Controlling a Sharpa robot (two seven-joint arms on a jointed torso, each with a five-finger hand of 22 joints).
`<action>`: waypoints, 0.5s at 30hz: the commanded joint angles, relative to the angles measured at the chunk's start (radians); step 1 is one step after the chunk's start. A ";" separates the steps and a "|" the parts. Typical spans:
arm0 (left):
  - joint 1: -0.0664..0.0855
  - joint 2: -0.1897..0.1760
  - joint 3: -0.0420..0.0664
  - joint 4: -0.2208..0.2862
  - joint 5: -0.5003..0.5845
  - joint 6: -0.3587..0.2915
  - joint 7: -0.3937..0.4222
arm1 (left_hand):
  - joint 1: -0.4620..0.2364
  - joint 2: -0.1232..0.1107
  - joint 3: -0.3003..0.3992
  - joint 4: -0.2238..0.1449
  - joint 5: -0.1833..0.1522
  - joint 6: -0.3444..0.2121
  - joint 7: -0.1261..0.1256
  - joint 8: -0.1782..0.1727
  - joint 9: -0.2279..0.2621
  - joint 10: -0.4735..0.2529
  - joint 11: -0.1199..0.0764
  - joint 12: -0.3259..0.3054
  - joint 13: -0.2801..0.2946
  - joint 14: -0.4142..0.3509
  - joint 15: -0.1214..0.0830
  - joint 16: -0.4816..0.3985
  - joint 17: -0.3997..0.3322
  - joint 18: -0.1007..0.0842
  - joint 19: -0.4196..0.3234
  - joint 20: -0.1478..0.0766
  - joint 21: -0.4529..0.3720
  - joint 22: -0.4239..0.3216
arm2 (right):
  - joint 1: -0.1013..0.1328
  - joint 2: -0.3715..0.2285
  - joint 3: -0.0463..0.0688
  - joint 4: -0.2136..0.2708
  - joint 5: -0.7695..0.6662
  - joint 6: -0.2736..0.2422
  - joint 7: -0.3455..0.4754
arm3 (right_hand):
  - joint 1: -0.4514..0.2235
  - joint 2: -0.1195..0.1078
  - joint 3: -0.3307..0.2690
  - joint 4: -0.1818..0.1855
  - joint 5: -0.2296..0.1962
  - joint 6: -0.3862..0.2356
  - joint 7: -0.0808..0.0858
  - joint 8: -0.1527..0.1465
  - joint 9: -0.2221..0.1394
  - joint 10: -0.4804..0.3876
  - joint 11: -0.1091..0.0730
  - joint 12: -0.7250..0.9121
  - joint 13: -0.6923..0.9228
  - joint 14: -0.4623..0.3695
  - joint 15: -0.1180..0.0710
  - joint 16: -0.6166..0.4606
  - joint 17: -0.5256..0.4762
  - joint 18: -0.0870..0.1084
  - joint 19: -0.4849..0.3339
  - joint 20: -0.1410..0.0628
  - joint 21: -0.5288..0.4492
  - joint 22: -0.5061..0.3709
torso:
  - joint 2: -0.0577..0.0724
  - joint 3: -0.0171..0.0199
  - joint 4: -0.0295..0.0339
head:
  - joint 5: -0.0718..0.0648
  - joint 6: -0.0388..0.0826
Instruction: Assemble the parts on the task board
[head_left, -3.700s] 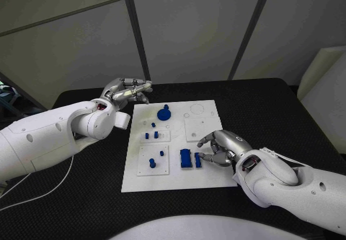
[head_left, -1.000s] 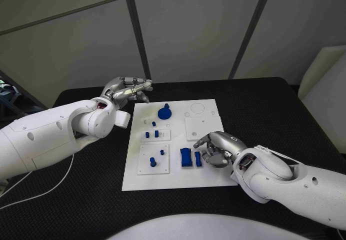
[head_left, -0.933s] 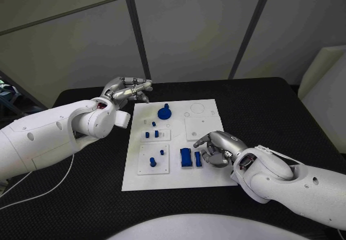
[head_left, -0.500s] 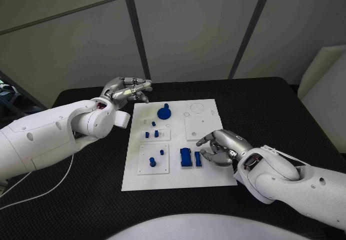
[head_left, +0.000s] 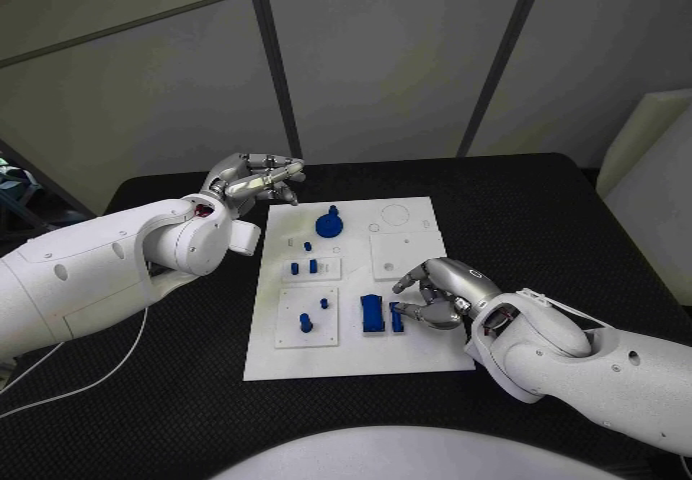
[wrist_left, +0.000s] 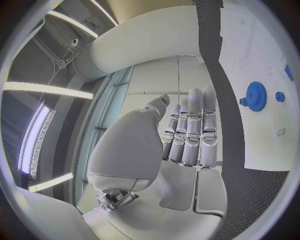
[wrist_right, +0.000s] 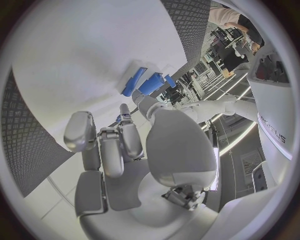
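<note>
Your right hand (head_left: 437, 296) hovers over the task board (head_left: 411, 355), fingers curled beside the narrow blue bar (head_left: 397, 317), grip unclear. Your left hand (head_left: 257, 180) hangs empty, fingers loosely curled

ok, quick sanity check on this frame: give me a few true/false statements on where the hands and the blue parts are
1. The right hand is over the near right part of the task board, beside the two long blue blocks. True.
2. The left hand holds the blue gear. False: it sits off the board's far left corner with nothing in it, and the blue gear lies on the board.
3. The blue gear is at the far end of the board. True.
4. The long blue blocks lie on the black table, off the board. False: they are on the board.
5. A small blue peg stands on the board's near left plate. True.
</note>
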 joint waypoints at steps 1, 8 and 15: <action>0.001 0.000 0.000 0.001 -0.004 0.011 0.004 | 0.004 0.010 -0.004 0.000 0.001 -0.005 -0.002 0.004 0.000 -0.004 -0.001 0.007 -0.001 -0.006 0.000 -0.006 -0.001 -0.013 0.003 0.001 -0.007 -0.001 | 0.001 0.005 0.000 -0.007 -0.022 0.005 -0.032 | 0.015 0.001 -0.018 0.000 -0.005 0.013 -0.001 0.008 0.001 0.001 -0.007 0.004 0.054 0.097 -0.006 0.003 0.225 -0.001 0.009 0.001 -0.007 -0.002 | 0.000 0.0003 -0.0004 | 0.001 -0.003; 0.001 0.000 0.000 0.002 -0.004 0.012 0.004 | 0.004 0.010 -0.004 0.000 0.001 -0.005 -0.002 0.004 0.000 -0.004 -0.001 0.007 -0.001 -0.006 0.000 -0.006 -0.001 -0.013 0.003 0.001 -0.007 -0.001 | 0.001 0.018 0.000 -0.022 -0.029 0.011 -0.041 | 0.028 0.008 -0.046 -0.001 -0.006 0.038 -0.011 0.023 0.005 0.001 -0.015 0.006 0.055 0.097 -0.012 0.003 0.226 -0.001 0.012 -0.004 -0.010 -0.003 | 0.000 0.0009 -0.0006 | 0.002 -0.004; 0.001 0.000 0.000 0.001 -0.004 0.012 0.004 | 0.004 0.010 -0.004 0.000 0.001 -0.005 -0.002 0.004 0.000 -0.004 -0.001 0.007 -0.001 -0.006 0.000 -0.006 -0.001 -0.013 0.003 0.001 -0.007 -0.001 | 0.000 0.028 -0.001 -0.038 -0.043 0.023 -0.050 | 0.046 0.010 -0.064 -0.008 -0.006 0.047 -0.016 0.031 0.005 0.003 -0.020 0.008 0.057 0.098 -0.017 0.004 0.228 -0.002 0.015 -0.009 -0.010 -0.002 | -0.001 0.0007 -0.0012 | 0.002 -0.008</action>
